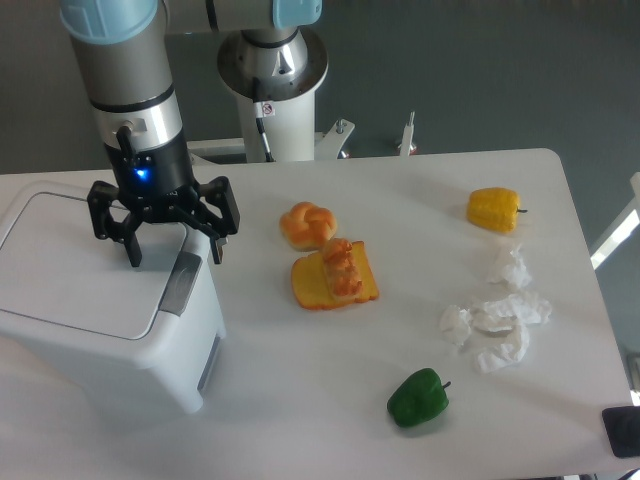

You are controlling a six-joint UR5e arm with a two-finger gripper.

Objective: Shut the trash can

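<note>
camera: the bin [105, 315] sits at the worktop's [420, 230] left edge, lid lying flat on top, seemingly shut. the pincer [173, 255] hangs directly over the lid's right edge by the grey latch [181, 283], fingers spread wide and gripping nothing. the bin lies straight below it, so any last press goes down.

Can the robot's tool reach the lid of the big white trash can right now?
Probably yes. The open tool hangs right over the trash can, at the edge of its lid by the grey latch. Nothing sits between them.
</note>
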